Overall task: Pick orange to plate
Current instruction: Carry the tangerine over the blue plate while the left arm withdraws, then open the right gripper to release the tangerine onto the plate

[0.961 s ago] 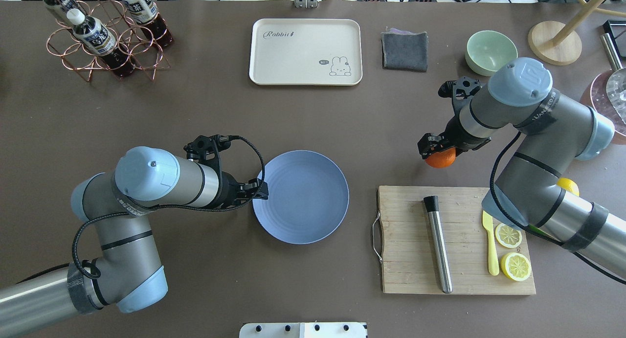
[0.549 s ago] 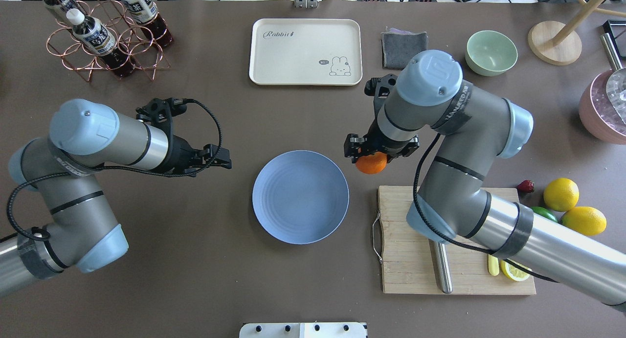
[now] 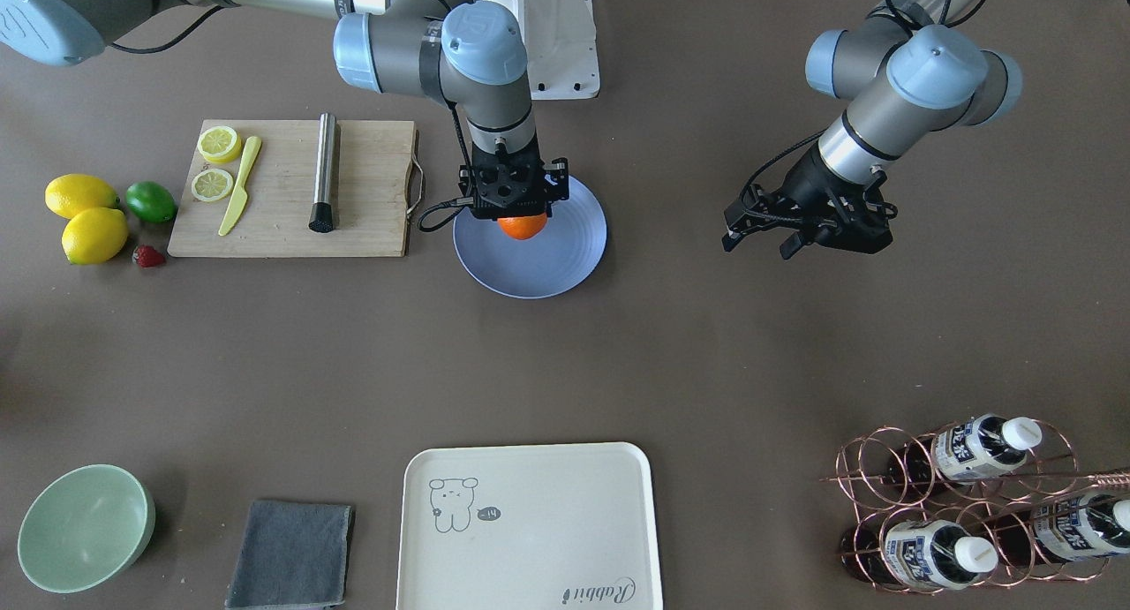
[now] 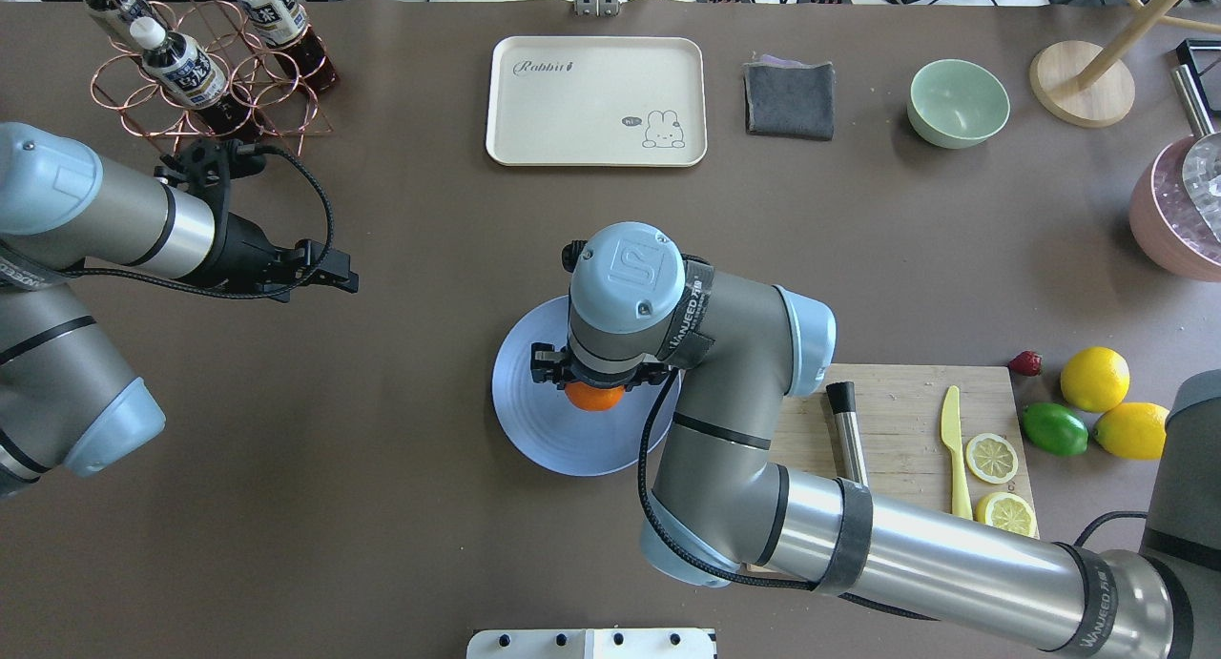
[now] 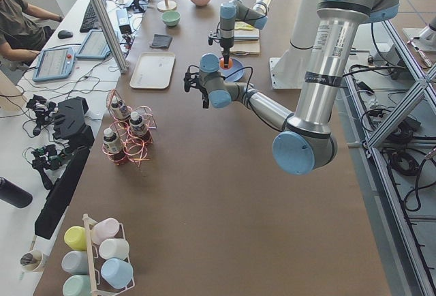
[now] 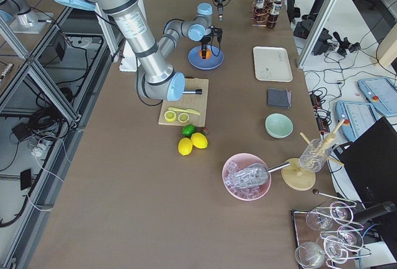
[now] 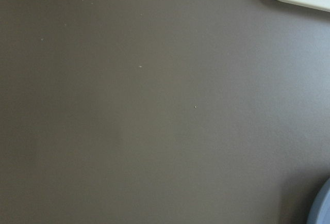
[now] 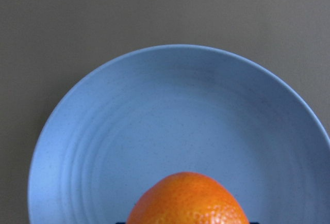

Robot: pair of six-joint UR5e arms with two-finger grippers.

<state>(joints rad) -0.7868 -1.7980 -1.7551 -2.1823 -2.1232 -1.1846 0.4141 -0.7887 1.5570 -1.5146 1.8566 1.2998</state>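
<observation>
The orange hangs in my right gripper, which is shut on it from above, over the middle of the periwinkle-blue plate. The front view shows the same orange under the right gripper above the plate. The right wrist view has the orange at its bottom edge and the plate below; whether they touch I cannot tell. My left gripper hovers open and empty, well left of the plate and apart from it; in the front view this left gripper is at the right.
Right of the plate lies a wooden cutting board with a steel muddler, yellow knife and lemon slices. Lemons, a lime and a strawberry sit beyond. Cream tray, grey cloth, green bowl, bottle rack at the back.
My right arm swept left with the orange, from beside the cutting board to over the plate. The left arm drew back from the plate's rim toward the left and far side.
</observation>
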